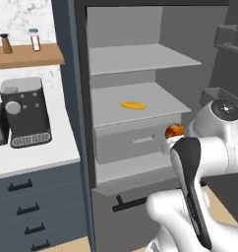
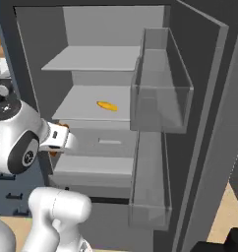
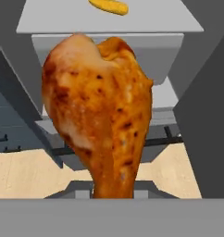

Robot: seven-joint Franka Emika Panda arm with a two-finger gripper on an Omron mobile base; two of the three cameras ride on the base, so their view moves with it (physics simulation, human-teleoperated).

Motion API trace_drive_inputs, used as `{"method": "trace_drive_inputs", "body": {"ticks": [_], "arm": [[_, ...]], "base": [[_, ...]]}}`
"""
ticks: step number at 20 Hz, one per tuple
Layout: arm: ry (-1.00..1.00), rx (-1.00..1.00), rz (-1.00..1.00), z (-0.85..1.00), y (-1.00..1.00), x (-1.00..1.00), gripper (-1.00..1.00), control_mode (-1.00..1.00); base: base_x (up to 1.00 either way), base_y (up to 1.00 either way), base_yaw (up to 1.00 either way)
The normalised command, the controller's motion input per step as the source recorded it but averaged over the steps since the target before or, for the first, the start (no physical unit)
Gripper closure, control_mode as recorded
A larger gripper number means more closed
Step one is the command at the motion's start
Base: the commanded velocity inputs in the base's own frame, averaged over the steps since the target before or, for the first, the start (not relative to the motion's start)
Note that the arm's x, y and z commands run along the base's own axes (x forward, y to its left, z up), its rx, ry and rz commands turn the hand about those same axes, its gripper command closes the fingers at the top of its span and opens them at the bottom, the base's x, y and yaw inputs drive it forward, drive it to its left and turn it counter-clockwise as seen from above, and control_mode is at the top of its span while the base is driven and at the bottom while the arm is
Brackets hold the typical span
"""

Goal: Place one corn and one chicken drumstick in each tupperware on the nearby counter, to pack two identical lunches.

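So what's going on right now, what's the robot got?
Gripper shut on chicken drumstick, held before the open fridge. Yellow corn lying on the middle fridge shelf. Nothing blocking.

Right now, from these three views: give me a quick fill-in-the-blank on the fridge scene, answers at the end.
1. The gripper is shut on a chicken ____.
2. The yellow corn lies on a fridge ____.
3. The fridge door stands ____.
4. The coffee machine sits on the white ____.

Missing words: drumstick; shelf; open; counter
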Motion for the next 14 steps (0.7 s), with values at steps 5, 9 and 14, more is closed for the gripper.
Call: {"method": "trace_drive_inputs", "body": {"ticks": [5, 9, 14], "arm": [[0.0, 0.0, 0.0, 0.0, 0.0, 0.0, 1.0, 1.0], [0.0, 0.0, 0.0, 0.0, 0.0, 0.0, 1.0, 1.0], [0.0, 0.0, 0.0, 0.0, 0.0, 0.0, 1.0, 1.0]], "base": [[-1.0, 0.59, 0.06], [-0.53, 0.96, 0.08], [0.1, 1.0, 0.21]]}}
